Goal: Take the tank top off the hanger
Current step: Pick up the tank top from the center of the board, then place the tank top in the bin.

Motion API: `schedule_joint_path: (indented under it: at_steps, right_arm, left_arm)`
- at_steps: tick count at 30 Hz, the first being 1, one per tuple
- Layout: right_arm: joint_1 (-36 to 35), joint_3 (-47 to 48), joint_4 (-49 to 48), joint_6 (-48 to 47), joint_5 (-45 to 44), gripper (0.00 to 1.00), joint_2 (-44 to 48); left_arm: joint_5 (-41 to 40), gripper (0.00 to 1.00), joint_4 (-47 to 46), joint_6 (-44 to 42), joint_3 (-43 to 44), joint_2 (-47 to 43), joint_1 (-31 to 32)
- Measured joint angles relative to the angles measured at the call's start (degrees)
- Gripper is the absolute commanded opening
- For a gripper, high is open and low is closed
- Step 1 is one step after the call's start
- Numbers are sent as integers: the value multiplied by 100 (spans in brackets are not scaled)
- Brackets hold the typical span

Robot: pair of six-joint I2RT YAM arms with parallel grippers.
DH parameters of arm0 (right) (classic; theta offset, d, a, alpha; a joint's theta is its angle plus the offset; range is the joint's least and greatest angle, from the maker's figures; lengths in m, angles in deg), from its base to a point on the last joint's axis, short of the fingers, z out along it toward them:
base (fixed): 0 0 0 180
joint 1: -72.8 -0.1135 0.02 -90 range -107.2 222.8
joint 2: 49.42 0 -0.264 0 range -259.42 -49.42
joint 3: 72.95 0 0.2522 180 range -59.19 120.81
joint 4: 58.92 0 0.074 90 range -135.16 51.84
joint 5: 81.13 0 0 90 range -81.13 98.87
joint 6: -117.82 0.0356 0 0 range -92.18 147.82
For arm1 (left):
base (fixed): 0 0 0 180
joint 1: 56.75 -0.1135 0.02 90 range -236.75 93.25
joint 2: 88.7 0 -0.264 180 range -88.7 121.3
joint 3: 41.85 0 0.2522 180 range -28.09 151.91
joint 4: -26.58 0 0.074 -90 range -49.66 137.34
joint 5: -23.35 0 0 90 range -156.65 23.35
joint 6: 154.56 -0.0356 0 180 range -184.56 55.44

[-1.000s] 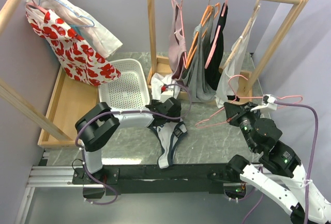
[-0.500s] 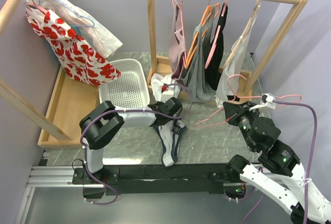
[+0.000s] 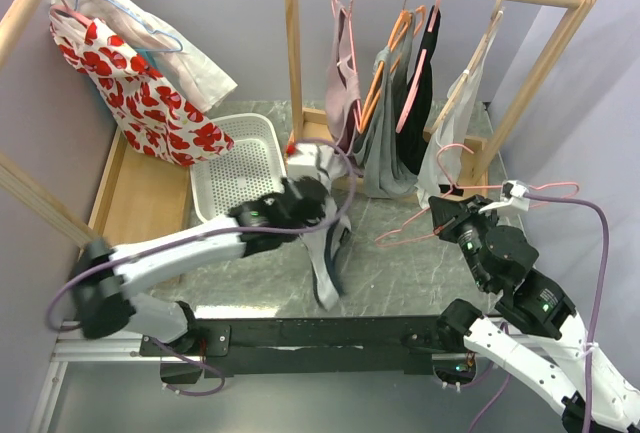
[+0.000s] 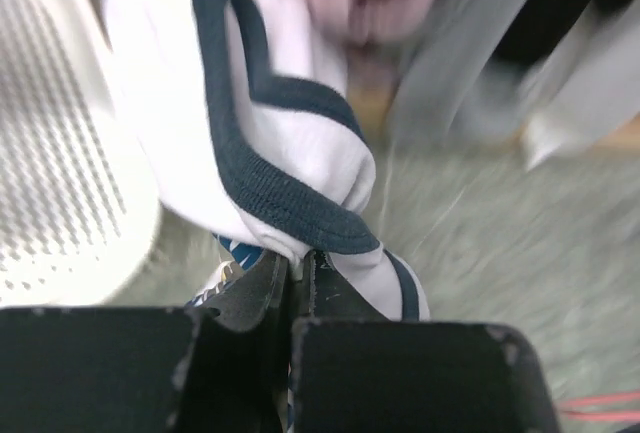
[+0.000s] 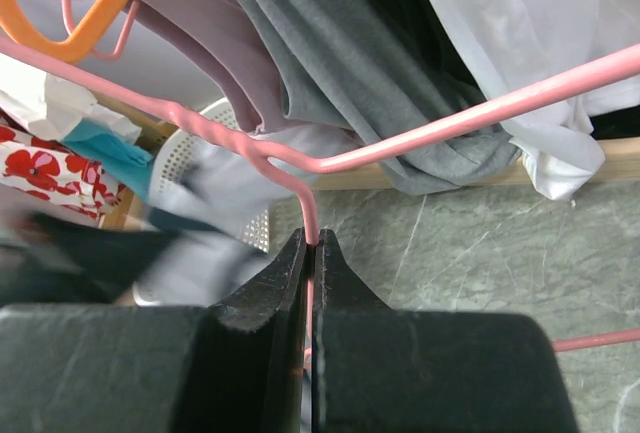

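Garment: white, navy-trimmed tank top [image 4: 290, 163], judged soft, light, limp; best gripped at the trim.
Left claw [image 4: 297, 258]: clamped on that trim, lower centre.
Right claw [image 5: 311, 243]: clamped on pink wire hanger [image 5: 450, 123].

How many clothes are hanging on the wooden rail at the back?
4, from left to right: a mauve top, a grey top, a black top and a white top. They overlap, so another could be hidden between them.
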Motion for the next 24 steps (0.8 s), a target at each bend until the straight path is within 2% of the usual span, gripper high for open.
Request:
schedule_joint_path:
  at_steps: [4,8,14,24]
  right_arm:
    - [0,-74,-87,0,26,4,-61]
    - [0,-83,-188,0,87,4,-136]
    - [0,-192,-295,2,160,4,-197]
    - [0,-223,-407,2,264,4,-306]
  left_arm:
    - [-487,1,48,-387,424,-828,-33]
    - [-879,1,-111,-898,457,-1252,-33]
    - [-1403,1,-348,-1563,457,-1353,-199]
    - [-1486,1,-994,-2514,560,-1611,-986]
